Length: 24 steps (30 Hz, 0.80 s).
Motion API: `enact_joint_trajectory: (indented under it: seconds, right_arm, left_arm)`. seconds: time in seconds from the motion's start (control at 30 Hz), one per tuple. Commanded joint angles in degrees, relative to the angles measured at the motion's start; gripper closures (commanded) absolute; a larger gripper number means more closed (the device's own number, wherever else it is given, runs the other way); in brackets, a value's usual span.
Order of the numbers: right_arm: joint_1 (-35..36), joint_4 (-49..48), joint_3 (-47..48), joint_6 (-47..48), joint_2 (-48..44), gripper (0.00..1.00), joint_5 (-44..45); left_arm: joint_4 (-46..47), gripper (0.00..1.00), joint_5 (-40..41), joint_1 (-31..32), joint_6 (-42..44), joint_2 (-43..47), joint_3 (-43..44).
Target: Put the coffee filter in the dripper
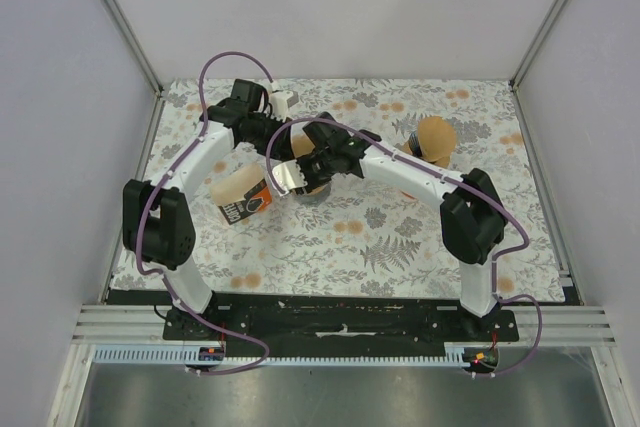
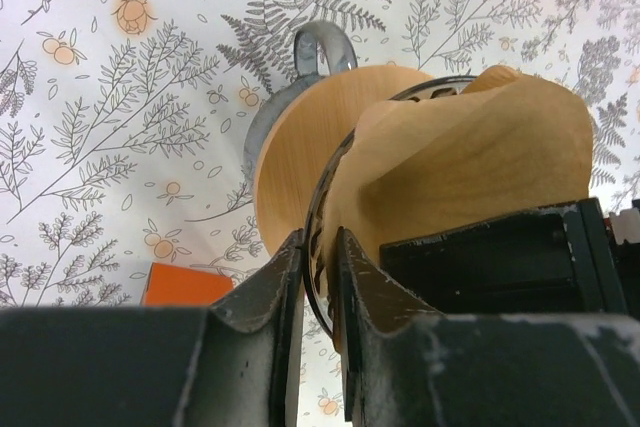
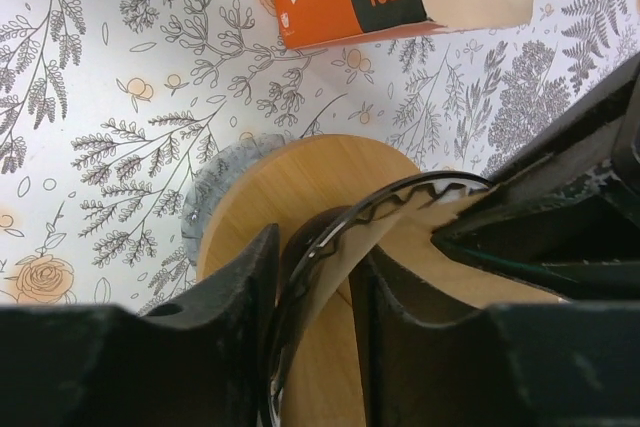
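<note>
Looks nearly done: coffee filter (image 2: 470, 157) already down inside the dripper (image 2: 300, 147) at mid-table, just right of the filter pack (image 1: 243, 199), upper edge bulging above the rim on one side. Left gripper (image 2: 318, 247) clamped narrow on the dripper's rim; right gripper (image 3: 315, 267) astride rim and paper, jaws apart with slack, not pinching. Left to do, probably: press the paper flush, let go, back both arms off

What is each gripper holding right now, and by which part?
The left gripper pinches the dripper by its rim. The right gripper straddles the same rim and the filter edge; it is not gripping.
</note>
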<state>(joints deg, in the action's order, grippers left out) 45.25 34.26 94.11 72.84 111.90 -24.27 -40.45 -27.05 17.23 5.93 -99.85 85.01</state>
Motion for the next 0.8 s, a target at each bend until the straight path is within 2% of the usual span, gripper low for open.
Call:
enact_joint_trajectory:
  seconds: [0.0, 0.17, 0.27, 0.3, 0.33, 0.37, 0.43, 0.53, 0.67, 0.77]
  right_arm:
    - [0.45, -0.86, 1.87, -1.3, 1.22, 0.65, 1.24]
    - [0.45, -0.42, 0.29, -0.94, 0.87, 0.85, 2.21]
    - [0.45, -0.42, -0.67, -1.12, 0.43, 0.86, 2.3]
    - [0.45, -0.51, -0.68, -1.38, 0.17, 0.8, 2.56]
    - [0.45, -0.95, -0.76, -1.99, 0.08, 0.65, 2.91]
    - [0.36, -1.39, -0.94, -2.43, -0.36, 0.53, 3.35]
    - [0.36, -1.65, -1.64, -2.7, -1.67, 0.39, 3.44]
    - [0.36, -2.79, -2.78, -4.45, -4.66, 0.31, 1.69]
    - [0.36, -3.15, -3.58, -9.89, -9.4, 0.11, -2.79]
    - [-0.08, -4.2, -4.8, -14.55, -12.92, 0.08, -6.39]
  left_arm:
    - [-0.6, 0.78, -0.73, 0.52, 1.71, -0.08, 0.15]
    - [-0.51, 0.78, -0.55, 0.43, 1.98, 0.01, 0.33]
    - [-0.6, 0.78, -0.38, 0.52, 1.89, -0.08, 0.33]
    - [-0.6, 0.78, -0.29, 0.52, 1.98, 0.01, 0.33]
    - [-0.51, 0.78, -0.29, 0.52, 1.89, 0.01, 0.42]
    - [-0.6, 0.78, -0.37, 0.52, 1.89, -0.08, 0.42]
    - [-0.6, 0.78, -0.29, 0.43, 1.98, -0.17, 0.24]
    - [-0.51, 0.78, -0.2, 0.52, 2.06, 0.01, 0.33]
    - [-0.25, 0.78, 0.07, 0.52, 1.98, 0.01, 0.24]
    - [-0.25, 0.78, -0.11, 0.52, 1.98, 0.1, 0.24]
